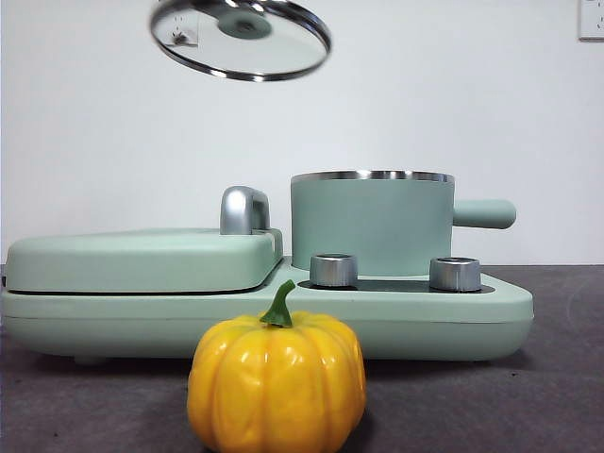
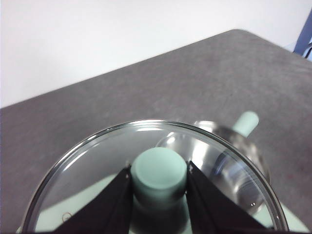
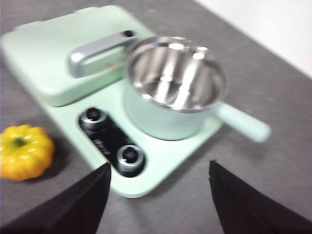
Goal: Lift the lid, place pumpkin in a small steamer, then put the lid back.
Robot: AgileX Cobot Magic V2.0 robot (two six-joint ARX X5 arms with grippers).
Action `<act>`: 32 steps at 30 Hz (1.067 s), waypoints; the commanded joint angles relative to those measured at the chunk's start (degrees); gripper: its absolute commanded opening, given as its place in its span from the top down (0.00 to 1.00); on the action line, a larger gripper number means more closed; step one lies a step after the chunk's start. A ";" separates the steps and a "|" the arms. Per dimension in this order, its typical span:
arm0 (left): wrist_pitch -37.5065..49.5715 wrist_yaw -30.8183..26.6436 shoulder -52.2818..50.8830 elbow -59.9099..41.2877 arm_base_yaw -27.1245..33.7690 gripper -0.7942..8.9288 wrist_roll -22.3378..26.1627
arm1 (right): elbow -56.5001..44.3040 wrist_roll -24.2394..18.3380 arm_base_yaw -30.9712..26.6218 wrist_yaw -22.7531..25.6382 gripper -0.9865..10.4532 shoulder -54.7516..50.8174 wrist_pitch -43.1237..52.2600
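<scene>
The glass lid (image 1: 241, 38) hangs tilted high in the air, up and to the left of the small steamer (image 1: 373, 225). My left gripper (image 2: 160, 183) is shut on the lid's mint-green knob (image 2: 160, 171), and the lid (image 2: 87, 165) fills the left wrist view. The small steamer (image 3: 173, 92) stands uncovered on the cooker base, its steel inside bare. The yellow-orange pumpkin (image 1: 276, 382) sits on the table in front of the cooker; the right wrist view shows the pumpkin (image 3: 24, 151) off to one side. My right gripper (image 3: 158, 195) hovers open above the cooker's front edge.
The mint-green cooker base (image 1: 264, 316) holds a wide flat griddle cover (image 1: 142, 257) with a steel handle (image 1: 243, 209) left of the steamer. Two steel dials (image 1: 333, 270) (image 1: 454, 274) face front. The steamer's stubby side handle (image 1: 483, 214) points right. Dark grey table (image 1: 557, 396) lies around.
</scene>
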 commanded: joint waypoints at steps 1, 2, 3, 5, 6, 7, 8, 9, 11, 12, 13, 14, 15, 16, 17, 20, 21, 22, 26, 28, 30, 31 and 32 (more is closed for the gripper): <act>-2.82 -1.77 -2.38 1.16 0.13 0.91 -0.61 | 0.74 -0.63 2.71 -1.07 0.62 2.27 0.22; -4.46 -2.03 -3.30 1.14 0.33 0.91 -0.59 | 0.74 -0.61 3.89 -1.22 0.62 3.15 0.22; -5.81 -2.40 -4.22 1.05 0.46 0.91 -0.57 | 0.74 -0.61 5.16 -1.20 0.62 4.07 0.24; -7.85 -3.30 -6.12 0.72 0.83 0.91 -0.37 | 0.74 -0.61 7.82 -1.20 0.62 6.10 0.26; -8.35 -3.74 -6.91 0.50 0.98 0.91 -0.37 | 0.74 -0.61 9.01 -1.20 0.62 7.06 0.31; -8.92 -4.00 -7.91 0.17 1.18 0.91 -0.26 | 0.74 -0.61 10.47 -1.20 0.62 8.24 0.33; -9.35 -4.31 -8.94 -0.24 1.40 0.91 -0.15 | 0.74 -0.61 11.93 -1.20 0.62 9.46 0.44; -9.60 -4.50 -9.81 -0.74 1.55 0.91 -0.15 | 0.74 -0.61 13.25 -1.18 0.62 10.56 0.57; -9.81 -4.61 -12.07 -2.49 2.01 0.91 -0.26 | 0.74 -0.61 16.35 -1.16 0.62 13.20 1.18; -10.16 -4.61 -13.07 -3.34 2.23 0.91 -0.52 | 0.74 -0.61 17.64 -1.16 0.62 14.40 1.60; -10.67 -4.70 -14.01 -4.17 2.47 0.91 -0.72 | 0.74 -0.59 18.86 -1.16 0.62 15.56 2.12; -11.30 -4.83 -15.19 -5.38 2.75 0.91 -1.11 | 0.74 -0.59 20.44 -1.20 0.62 17.11 2.89; -11.61 -4.98 -16.13 -6.32 2.95 0.91 -1.14 | 0.74 -0.59 21.53 -1.20 0.62 18.25 3.56; -11.93 -5.33 -17.09 -7.30 3.06 0.91 -1.29 | 0.74 -0.63 22.64 -1.20 0.62 19.39 4.26; -12.50 -5.86 -18.25 -8.37 3.17 0.91 -1.49 | 0.74 -0.63 24.00 -1.20 0.62 20.83 5.22; -13.70 -6.14 -20.94 -10.29 3.23 0.91 -1.55 | 0.74 -0.61 27.04 -1.18 0.58 24.59 7.54; -13.84 -6.19 -21.68 -10.71 3.23 0.91 -1.55 | 0.74 -0.63 27.82 -1.18 0.56 25.79 8.09; -13.90 -6.36 -22.32 -10.97 3.23 0.91 -1.55 | 0.74 -0.63 28.50 -1.16 0.55 26.99 8.57; -13.79 -7.43 -24.22 -11.15 3.23 0.91 -1.53 | 0.74 -0.63 30.99 -1.16 0.55 32.57 10.71; -13.84 -7.43 -24.61 -11.15 3.23 0.91 -1.53 | 0.74 -0.66 31.85 -1.18 0.55 34.93 11.74; -13.94 -7.43 -24.81 -11.15 3.23 0.91 -1.53 | 0.74 -0.66 32.63 -1.16 0.55 37.57 13.07; -13.92 -7.43 -24.81 -11.15 3.23 0.91 -1.53 | 0.74 -0.68 32.87 -1.16 0.55 38.71 13.70; -13.90 -7.43 -24.81 -11.15 3.23 0.91 -1.53 | 0.74 -0.68 33.16 -1.16 0.55 40.09 14.43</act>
